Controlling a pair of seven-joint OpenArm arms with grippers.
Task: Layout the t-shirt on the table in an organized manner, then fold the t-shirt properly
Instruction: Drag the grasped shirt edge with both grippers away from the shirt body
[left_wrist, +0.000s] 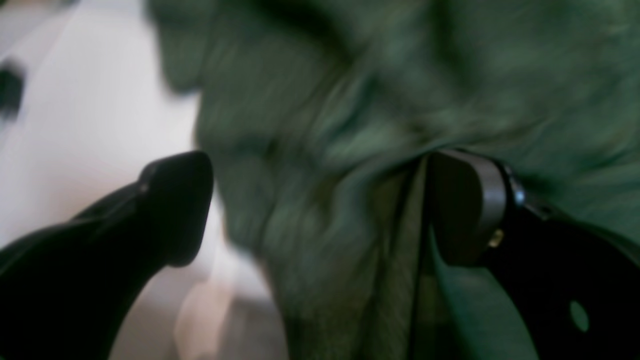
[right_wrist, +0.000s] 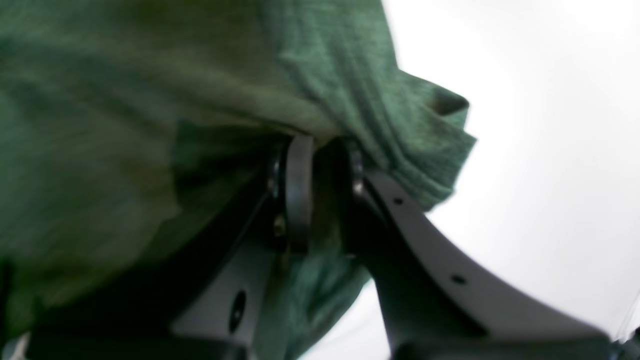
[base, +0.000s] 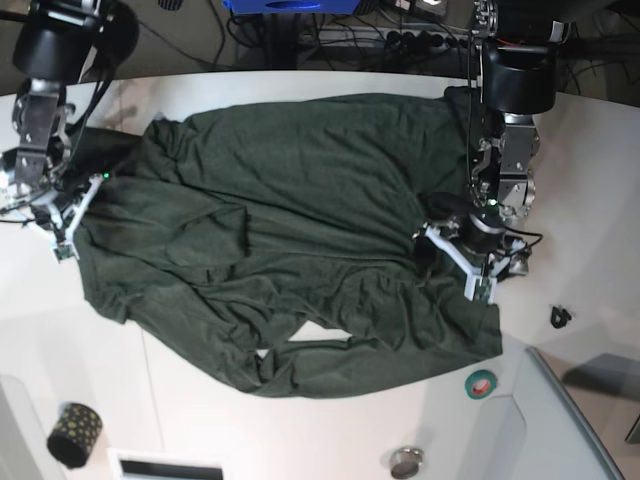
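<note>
Green shirt (base: 290, 240) lies spread and wrinkled across the white desk (base: 330, 420), long axis running between the two arms. Right pincer (right_wrist: 320, 190) pinches a fold at one side edge. Left pincer (left_wrist: 320, 210) gapes wide over the opposite edge, gripping nothing. Beyond it lie a tape roll (base: 481, 382) and a small black object (base: 559, 317).

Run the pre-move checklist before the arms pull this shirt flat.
1. Right gripper pinching the t-shirt: ok.
2. Left gripper shut on cloth: not ok, it is open with cloth between its fingers.
3. Shirt lying flat: not ok, wrinkled and folded over at the lower hem.
4. Shirt fully on the table: ok.
5. Green tape roll clear of the hem: ok, just apart.
</note>
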